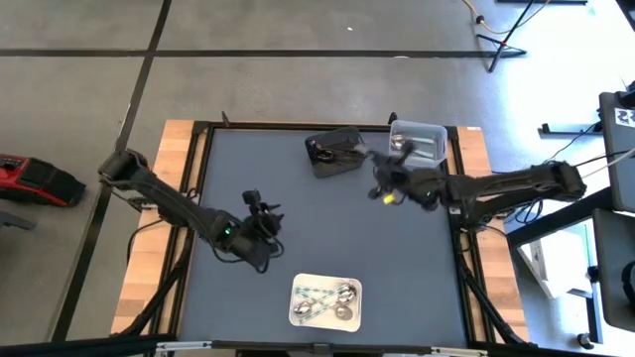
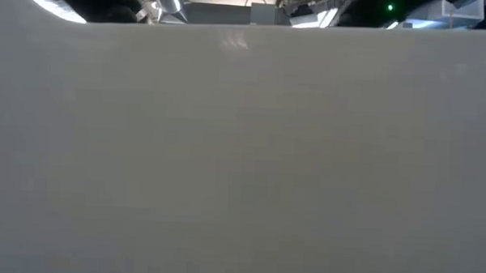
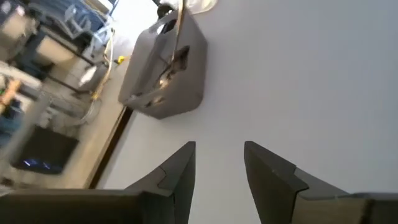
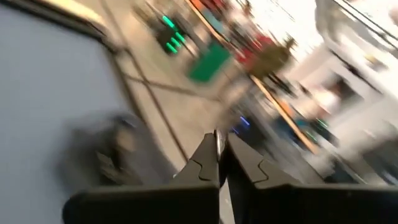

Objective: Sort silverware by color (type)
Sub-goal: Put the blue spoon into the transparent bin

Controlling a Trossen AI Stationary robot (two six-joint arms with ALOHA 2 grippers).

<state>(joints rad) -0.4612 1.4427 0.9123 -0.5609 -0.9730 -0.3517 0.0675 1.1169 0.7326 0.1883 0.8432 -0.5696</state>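
- A slim piece of shiny silver metal silverware (image 4: 217, 144) is seen pinched edge-on between the pressed-together jaws of the right gripper (image 1: 389, 180); because the grip is so thin, a slip or twist is judged possible as it is carried.
- The right gripper is held just beside the clear plastic bin (image 1: 418, 141) at the far right and near the dark bin (image 1: 334, 152); a snag on either rim is judged possible.
- The left gripper (image 1: 260, 210) is seen with jaws spread and nothing between them, over bare mat at the left of the dark grey table mat (image 1: 417, 258).
- Three bins are counted: dark, clear, and a white tray (image 1: 325, 301) at the near edge.
- About three silver utensils (image 1: 337, 301) are made out in the white tray; an exact count cannot be given.
- The contents of the other two bins cannot be counted.
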